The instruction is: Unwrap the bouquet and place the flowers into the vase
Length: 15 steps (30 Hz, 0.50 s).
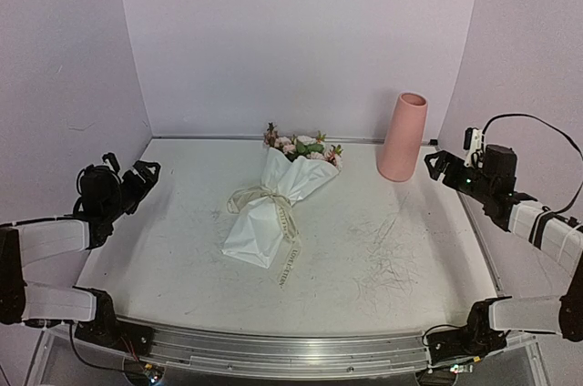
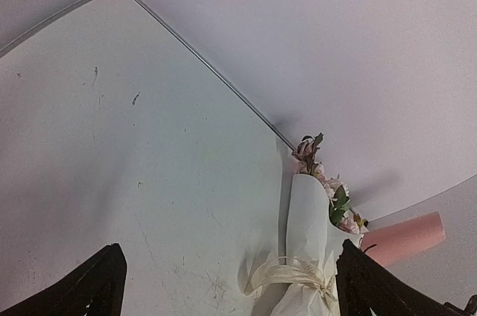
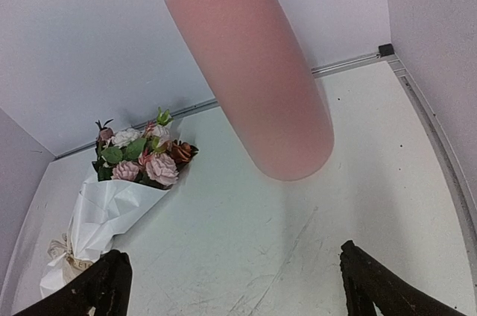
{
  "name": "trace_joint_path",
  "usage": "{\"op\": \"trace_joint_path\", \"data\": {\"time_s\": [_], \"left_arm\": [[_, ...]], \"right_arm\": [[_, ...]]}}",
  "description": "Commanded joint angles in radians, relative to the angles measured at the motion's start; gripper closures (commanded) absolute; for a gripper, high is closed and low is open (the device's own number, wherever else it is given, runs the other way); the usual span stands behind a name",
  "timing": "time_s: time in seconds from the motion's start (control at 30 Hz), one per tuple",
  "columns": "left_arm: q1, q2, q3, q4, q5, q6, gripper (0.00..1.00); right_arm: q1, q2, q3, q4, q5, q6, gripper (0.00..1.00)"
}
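Nearest to us, at the front edge of the tabletop (image 1: 392, 259), the two arms were bolted, and each one reached out to its own side. The left claw (image 1: 130, 170) hung above the left edge of the tabletop with its two dark fingers (image 2: 89, 290) spread wide, and it held nothing. In its wrist view we saw the tabletop and the lower part of the bouquet between them. The right claw (image 1: 448, 157) hung over the right edge, also fully open and empty. Its fingers (image 3: 376, 286) stood far apart at the bottom corners of its own view.

Between the arms, about in the middle of the tabletop, the bouquet (image 1: 273, 213) lay flat and still wrapped, well apart from both claws. Its crinkled white paper (image 1: 255, 236) had the wide folded bottom toward us. A cream ribbon (image 1: 262, 197) was tied in a bow around the narrow waist, and one printed tail of it ran toward the front edge. The flowers (image 1: 305, 145), pink, white and brownish roses with green leaves, looked out of the far end of the paper, close to the back wall (image 1: 301, 40).

Further to the right, the salmon-pink vase (image 1: 403, 137) stood upright near the rear right corner. It was apart from the bouquet and near the right claw, which did not touch it.
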Motion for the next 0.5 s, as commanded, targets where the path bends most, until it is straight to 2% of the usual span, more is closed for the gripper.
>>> {"op": "trace_joint_path", "data": {"time_s": [0.0,0.03,0.13,0.23,0.47], "left_arm": [[-0.002,-0.053,0.002,0.010,0.056,0.102,0.00],[-0.002,-0.072,-0.004,0.010,0.067,0.132,0.00],[-0.001,-0.111,-0.015,0.010,0.078,0.182,0.00],[-0.002,-0.094,-0.003,0.010,0.148,0.216,0.00],[-0.003,0.037,0.051,0.010,0.226,0.207,0.00]], "right_arm": [[0.002,-0.025,-0.014,0.002,0.069,0.054,0.02],[0.002,-0.026,-0.016,0.000,0.072,0.060,0.02],[0.001,-0.010,-0.003,-0.014,-0.052,0.008,0.02],[0.015,0.037,0.016,-0.007,-0.142,0.020,0.03],[0.215,0.131,0.061,0.009,-0.092,-0.031,0.11]]}}
